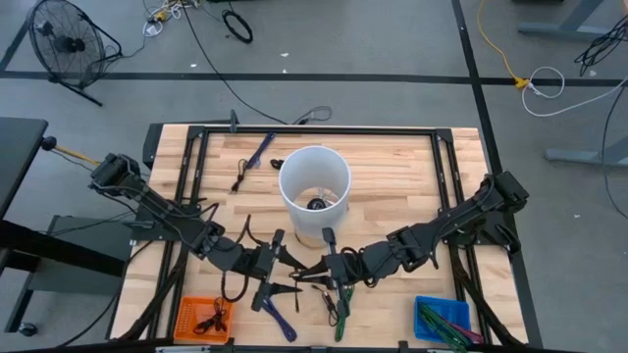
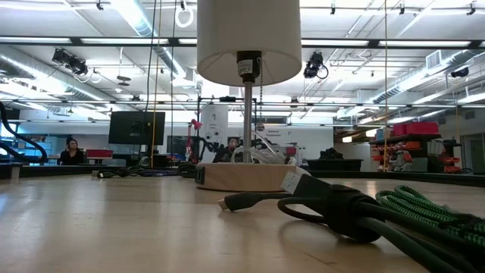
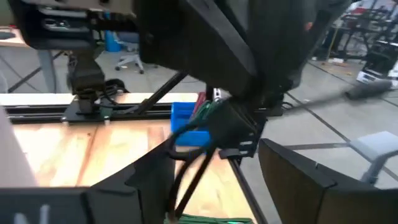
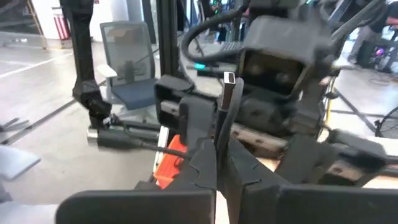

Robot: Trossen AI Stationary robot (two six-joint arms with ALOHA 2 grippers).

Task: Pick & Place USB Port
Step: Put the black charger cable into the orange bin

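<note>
My right gripper [image 1: 320, 272] is shut on a black USB cable [image 1: 306, 276] near the table's front middle. In the right wrist view [image 4: 221, 165] the cable's metal plug [image 4: 230, 87] sticks up past the fingertips. My left gripper [image 1: 285, 267] faces it from the table's left, open. In the left wrist view [image 3: 217, 155] its fingers stand wide on either side of the cable [image 3: 189, 177] without touching it. A white-shaded lamp [image 1: 287, 191] stands upright on the table behind both grippers. My right gripper pinches the black cable between its two fingers just behind the plug [image 4: 224, 134]. The plug end stands up beyond the fingertips. The rest of the cable hangs slack below the fingers [image 3: 186, 186].
An orange bin [image 1: 186, 312] sits at the front left corner and a blue bin [image 1: 424, 312] at the front right. Loose cables lie around: blue [image 1: 260, 149], black [image 1: 235, 284], blue [image 1: 278, 316], green [image 1: 339, 309]. The low view shows a black cable [image 2: 303, 201] and a green one [image 2: 424, 212].
</note>
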